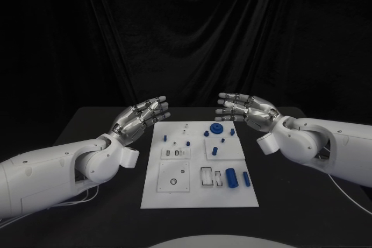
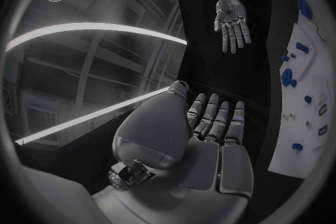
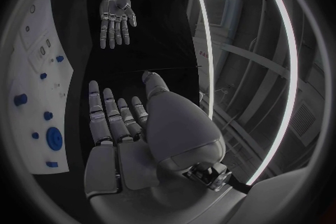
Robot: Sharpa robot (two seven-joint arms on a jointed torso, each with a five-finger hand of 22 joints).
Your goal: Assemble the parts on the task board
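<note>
black table (image 1: 93,205) — matte, bare at sides | white task board (image 1: 199,197) — lies flat, centred

Overall light: dim; a black curtain and black table swallow most of it.
Brightest surface: the white rectangular task board (image 1: 200,164) reads clear and evenly lit, without glare.
Highlights: soft sheen on the silver left hand (image 1: 142,119) and silver right hand (image 1: 245,110), as from light above.
Shadows: faint and soft on the board.
Wrist views: strong fisheye bending; long white light strips curve across the room, and the rims fall dark.
Focus: the blue parts (image 1: 216,129) look sharp from the head camera.
</note>
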